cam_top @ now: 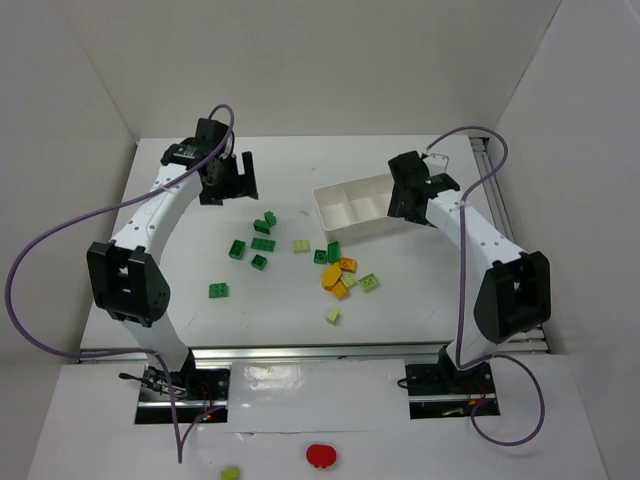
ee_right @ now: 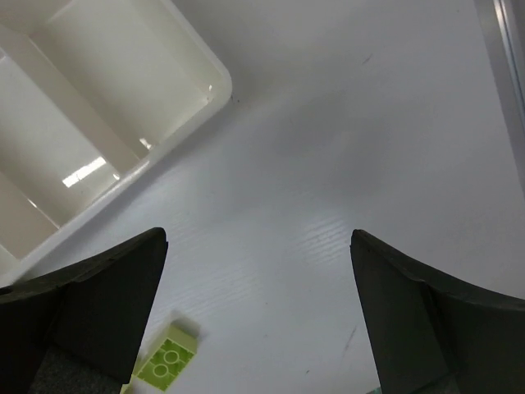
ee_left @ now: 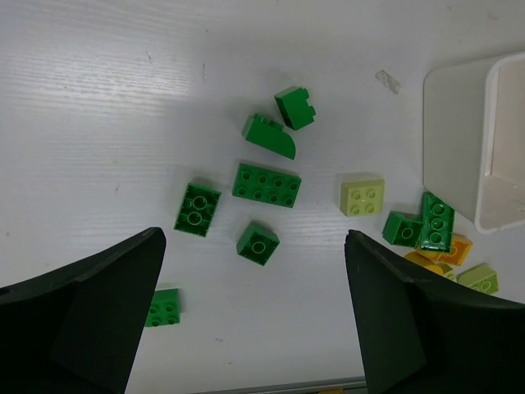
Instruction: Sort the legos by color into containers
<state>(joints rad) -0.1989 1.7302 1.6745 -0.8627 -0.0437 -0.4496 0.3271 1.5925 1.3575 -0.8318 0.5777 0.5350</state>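
Legos [cam_top: 263, 244] lie loose on the white table [cam_top: 420, 300], all outside the tray [cam_top: 345, 226]. Dark green bricks [ee_left: 266, 184] form the left-hand group: six pieces near one another, one of them off to the near left on its own. Just right of this group sits a single pale yellow-green brick [ee_left: 362, 197]. Further right, below the tray's left end, is a tight cluster. It holds two more dark green pieces side by side, orange bricks [cam_top: 340, 283] bunched against them, and two pale ones at its right edge. One pale piece lies apart, nearer the arm bases. Another pale one [cam_top: 230, 473] rests off the table on the near ledge, near a red round object [cam_top: 321, 456].

Tray: white, shallow, divided into side-by-side compartments, set at the far right of the table and slightly angled.

Left gripper [cam_top: 228, 180]: spread wide, grasping nothing, raised above the table at the far side of the dark green group. Its wrist view looks down on those bricks between the two fingers [ee_left: 90, 320].

Right gripper [ee_right: 258, 246]: spread wide, grasping nothing, over the tray's right end in the overhead view. Its wrist view shows the tray's rounded corner at upper left and a pale brick [ee_right: 168, 361] by the base of one finger.
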